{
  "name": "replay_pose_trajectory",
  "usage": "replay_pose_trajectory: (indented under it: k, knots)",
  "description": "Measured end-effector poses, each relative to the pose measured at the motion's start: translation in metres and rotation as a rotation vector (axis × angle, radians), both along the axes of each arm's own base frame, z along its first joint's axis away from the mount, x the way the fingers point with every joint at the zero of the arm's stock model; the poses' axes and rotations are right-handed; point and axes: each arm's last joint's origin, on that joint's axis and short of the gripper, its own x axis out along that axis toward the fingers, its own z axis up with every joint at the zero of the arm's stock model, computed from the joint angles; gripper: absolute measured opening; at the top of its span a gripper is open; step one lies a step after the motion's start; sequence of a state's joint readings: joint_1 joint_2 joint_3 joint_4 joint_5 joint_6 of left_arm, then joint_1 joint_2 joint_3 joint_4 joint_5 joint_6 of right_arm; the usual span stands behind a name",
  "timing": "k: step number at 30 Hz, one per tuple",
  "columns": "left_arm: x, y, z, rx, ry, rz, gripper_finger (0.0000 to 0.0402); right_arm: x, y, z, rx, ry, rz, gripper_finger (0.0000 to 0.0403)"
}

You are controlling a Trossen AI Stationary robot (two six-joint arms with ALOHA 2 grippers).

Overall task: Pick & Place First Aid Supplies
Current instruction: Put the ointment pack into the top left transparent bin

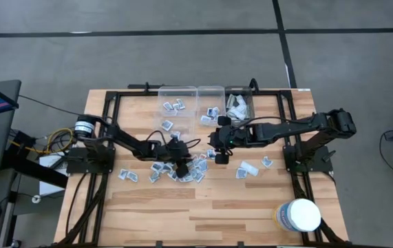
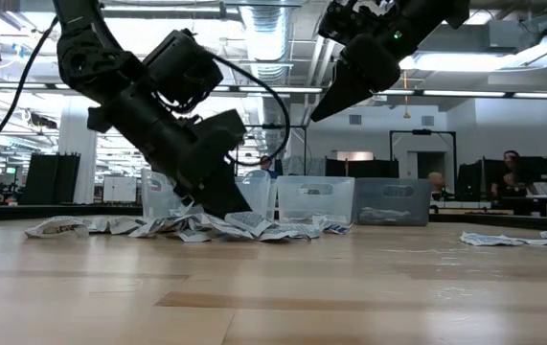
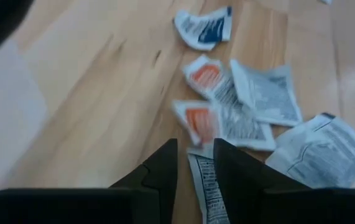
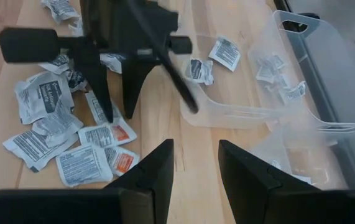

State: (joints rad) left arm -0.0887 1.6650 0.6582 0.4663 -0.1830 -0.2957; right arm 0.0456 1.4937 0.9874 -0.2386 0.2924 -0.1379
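Observation:
The first aid supplies are small white packets with dark or orange prints, heaped mid-table (image 1: 195,173) (image 2: 254,226); more lie scattered on the wood (image 1: 249,169). My left gripper (image 1: 180,167) (image 2: 225,206) (image 3: 196,163) is down in the heap, open around one packet. My right gripper (image 1: 220,156) (image 2: 323,110) (image 4: 196,163) hangs open above the table, just right of the heap and on the near side of the bins, holding nothing. A few packets lie inside the clear bins (image 4: 270,71). My left gripper has a white printed packet (image 3: 203,182) between its two fingers. The fingers come from above, slanting down from the table's left. The packet is in the open gap between them and still lies on the table among the other packets.
Two clear plastic bins (image 1: 211,90) and a dark grey one stand in a row at the table's far edge. A big white round tub (image 1: 299,215) stands at the near right corner. More packets lie left of the heap (image 1: 129,176). Bare wood stretches along the near side.

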Motion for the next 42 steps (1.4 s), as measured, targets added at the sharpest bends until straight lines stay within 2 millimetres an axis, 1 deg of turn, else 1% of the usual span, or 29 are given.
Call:
replay_pose_trajectory:
  k: [5, 11, 14, 20, 25, 28, 31, 37, 42]
  knots:
    - [0.0029, -0.0001, -0.0054, -0.024, -0.009, 0.022, 0.0102, 0.0000, 0.0000, 0.0000, 0.004, -0.001, -0.004, 0.0120]
    - [0.0031, -0.0001, -0.0050, -0.025, -0.014, 0.020, 0.0097, 0.0000, 0.0001, -0.0001, 0.008, -0.001, -0.002, 0.0120]
    - [0.0032, 0.0000, -0.0049, -0.026, -0.016, 0.020, 0.0087, 0.0000, 0.0001, -0.0001, 0.008, -0.001, -0.002, 0.0120]
    - [0.0038, -0.0002, -0.0040, -0.025, -0.028, 0.013, 0.0051, 0.0000, 0.0001, 0.0000, 0.012, -0.003, -0.007, 0.0120]
    - [0.0040, -0.0002, -0.0035, -0.024, -0.036, 0.012, 0.0042, 0.0000, 0.0001, -0.0001, 0.022, -0.006, -0.015, 0.0120]
    - [0.0048, -0.0004, -0.0020, -0.008, -0.052, 0.002, 0.0051, 0.0000, 0.0001, -0.0001, 0.022, -0.006, -0.015, 0.0120]
    - [0.0058, -0.0005, -0.0002, 0.022, -0.069, -0.015, 0.0071, 0.0000, 0.0001, -0.0001, 0.022, -0.006, -0.015, 0.0120]
    - [0.0059, 0.0016, -0.0001, 0.026, -0.069, -0.008, 0.0109, 0.0000, 0.0001, -0.0001, 0.023, -0.006, -0.013, 0.0120]
    - [0.0070, 0.0051, -0.0029, 0.023, -0.068, 0.005, 0.0123, 0.0000, 0.0002, -0.0001, 0.024, -0.006, -0.012, 0.0120]
